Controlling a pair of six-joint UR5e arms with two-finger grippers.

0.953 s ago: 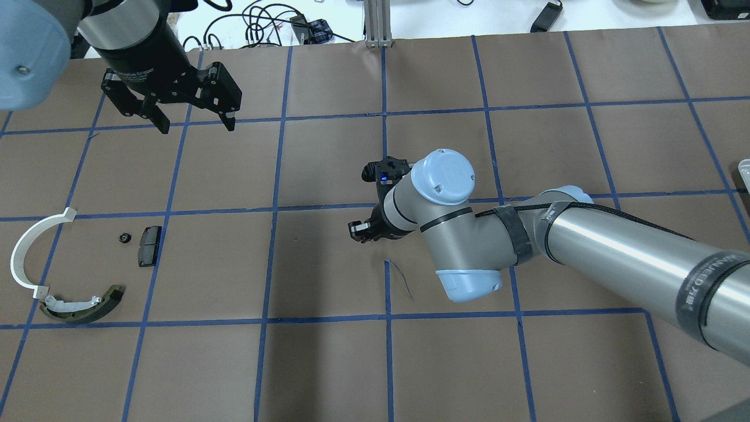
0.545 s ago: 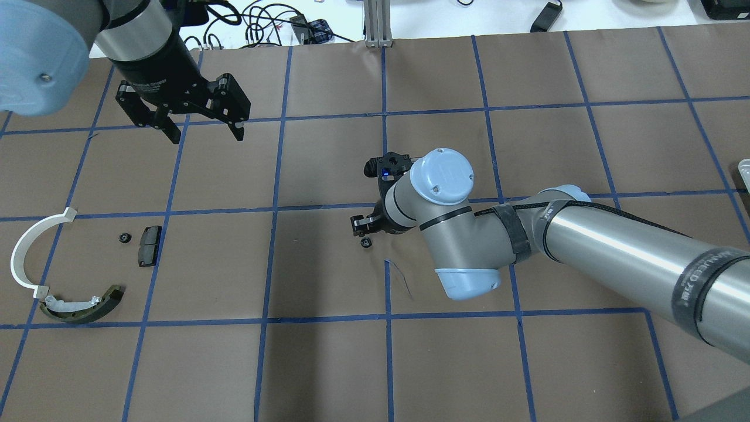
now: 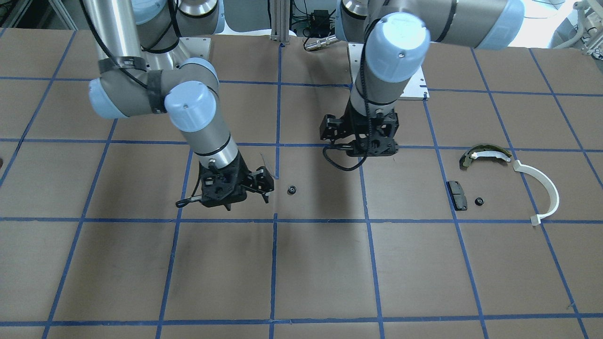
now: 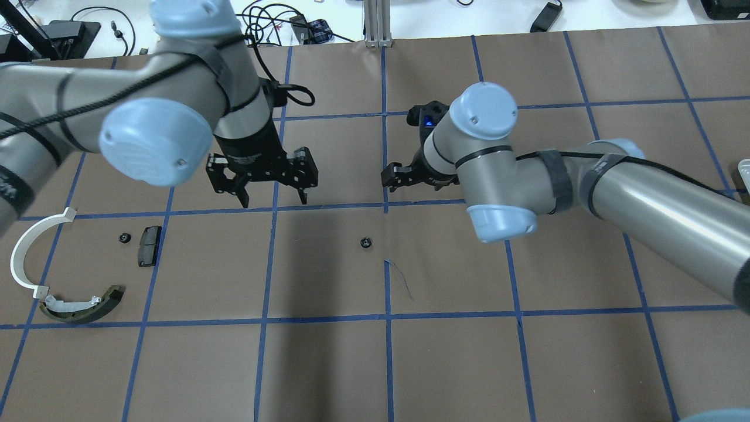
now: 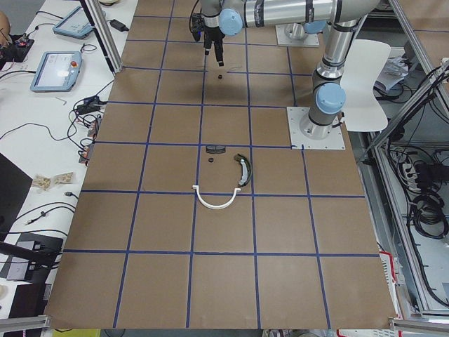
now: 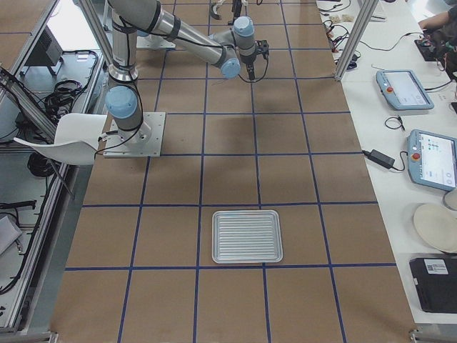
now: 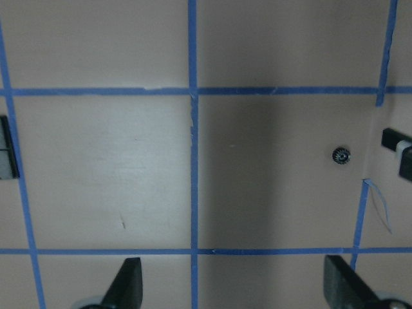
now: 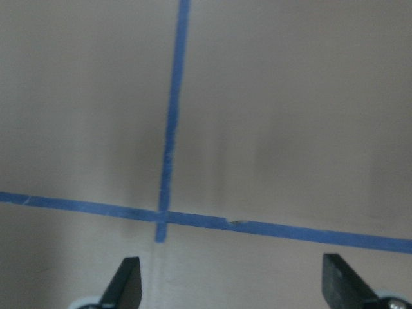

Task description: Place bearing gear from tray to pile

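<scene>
- The gear (image 4: pixel 365 241) lies loose on the brown paper of the table (image 4: pixel 527 363) near its middle, just beside a blue tape line, and neither arm touches it.
- The right claw (image 8: pixel 233 284) hangs above bare paper with its fingers spread and nothing between them. It sits a little to the far side of the gear.
- The left claw (image 4: pixel 274 202) is spread too and carries nothing. It hovers near the gear, off to the robot's left and on the far side. In its own wrist view the gear sits toward the right edge, not between the fingers.
- The tray (image 6: pixel 247 236) is well apart, at the table's end on the robot's right.
- The pile (image 4: pixel 82 269) lies at the robot's left: a white half-ring (image 4: pixel 23 252), a brake shoe (image 4: pixel 82 309), a black pad (image 4: pixel 149 246) and a second small gear (image 4: pixel 123 237) just beside the pad.
- We judge the gear to be halfway along its route, resting where either arm can reach it, so the step in hand is the pick-up by the left arm.
- Next, we think the left claw must slide across until the gear is centred between its fingers, then drop almost to the paper before closing. The gear is small and low.
- After that comes the carry to the pile, with room to set down near the pad.
</scene>
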